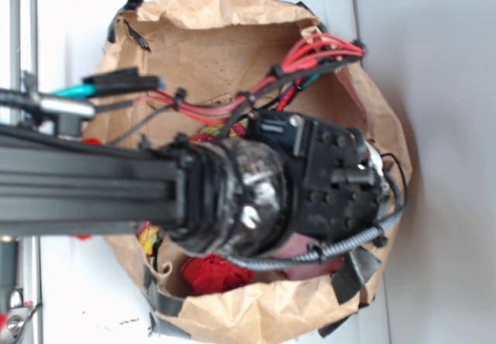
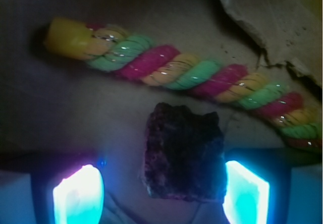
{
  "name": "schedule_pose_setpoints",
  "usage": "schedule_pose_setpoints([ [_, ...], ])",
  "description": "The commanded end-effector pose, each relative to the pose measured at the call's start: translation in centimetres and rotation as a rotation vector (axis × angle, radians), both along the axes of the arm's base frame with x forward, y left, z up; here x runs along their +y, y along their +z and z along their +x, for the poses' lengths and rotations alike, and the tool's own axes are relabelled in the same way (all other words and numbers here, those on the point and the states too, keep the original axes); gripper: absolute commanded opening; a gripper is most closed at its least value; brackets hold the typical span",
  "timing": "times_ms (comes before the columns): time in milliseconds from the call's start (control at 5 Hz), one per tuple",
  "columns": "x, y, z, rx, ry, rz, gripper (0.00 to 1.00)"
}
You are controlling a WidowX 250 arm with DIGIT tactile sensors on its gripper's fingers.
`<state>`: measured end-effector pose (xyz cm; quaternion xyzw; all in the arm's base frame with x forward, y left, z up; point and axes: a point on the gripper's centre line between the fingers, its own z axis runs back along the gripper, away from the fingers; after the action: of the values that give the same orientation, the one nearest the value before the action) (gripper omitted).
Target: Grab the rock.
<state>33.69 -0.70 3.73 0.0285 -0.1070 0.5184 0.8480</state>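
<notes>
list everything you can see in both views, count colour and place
rock: 1, dark brown, speckled, between the pincer fingers in the wrist view, nearer the right-hand pad
twisted rope: 1, yellow, green, pink and orange, lying diagonally just beyond the rock
paper bag: 1, brown, crumpled, opened out on a white surface, black tape at its edges
red crumpled item: 1, red, inside the bag near its lower edge
wire bundle: several, red and black, running across the bag to the arm
arm: 1, black, reaching in from the left
pincer: 1, glowing blue-pink pads, open, straddling the rock
</notes>
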Motion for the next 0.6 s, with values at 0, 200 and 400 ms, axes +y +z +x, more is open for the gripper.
schedule_pose_setpoints([
  [0,-0.05,1.4,1.12,-0.042,-0.019,-0.006,0.0],
  [200,0.0,1.43,1.15,-0.046,-0.017,-0.003,0.0],
  [400,0.12,1.68,1.22,-0.052,-0.021,-0.001,0.0],
])
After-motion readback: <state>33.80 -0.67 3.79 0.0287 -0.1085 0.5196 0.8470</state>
